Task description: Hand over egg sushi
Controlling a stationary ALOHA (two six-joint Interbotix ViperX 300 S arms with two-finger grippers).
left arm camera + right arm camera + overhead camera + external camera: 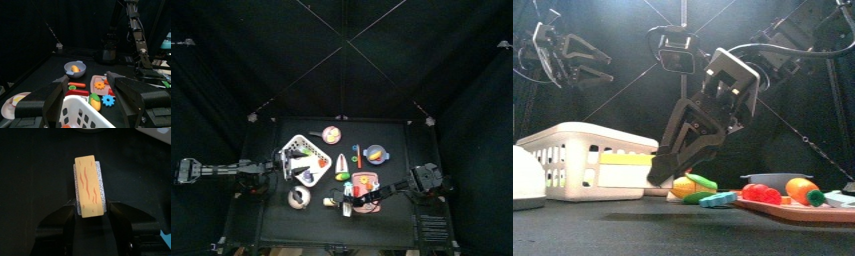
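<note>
yellow-topped egg sushi [89, 186] pinched between right gripper [90, 214] jaws, low over the table. left gripper [89, 102] spread wide, holding nothing, above white basket [79, 114].

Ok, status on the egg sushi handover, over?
Right claw shut on egg sushi, jaws on its lower end. Left claw open, empty, above the white basket. Nothing seen between them.
</note>
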